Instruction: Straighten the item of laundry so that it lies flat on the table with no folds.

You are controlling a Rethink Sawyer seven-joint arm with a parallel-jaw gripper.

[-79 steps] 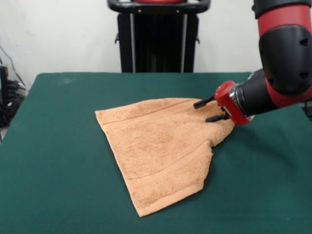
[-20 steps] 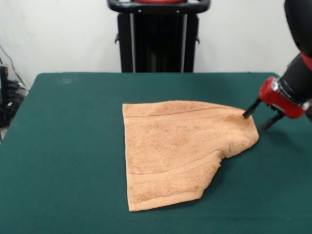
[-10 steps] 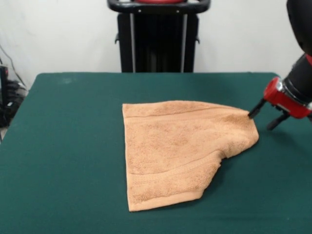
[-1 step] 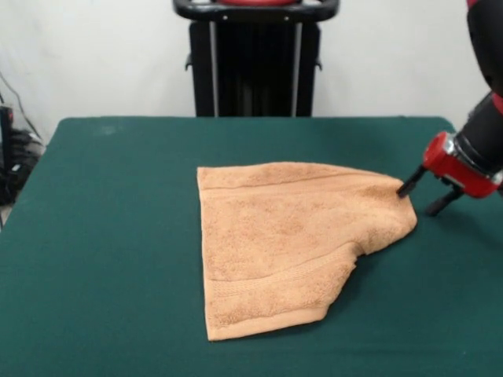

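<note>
Nearly flat, one corner still tucked

My towel [image 4: 287, 239] lies mid-table [image 4: 102, 236], its right side folded under into a rounded point. My pincer [image 4: 420, 198] hangs spread at that point, one fingertip [image 4: 404, 190] touching the towel's edge, gripping nothing.

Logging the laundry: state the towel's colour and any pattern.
Light orange-tan towel, plain apart from a woven ribbed band near its front end; the front view shows it.

I see my arm [image 4: 489, 94] as glossy red and black rounded shells. The wrist is black, ending in a red collar. My gripper [image 4: 422, 198] has two thin black fingers [image 4: 409, 185] on it.
</note>
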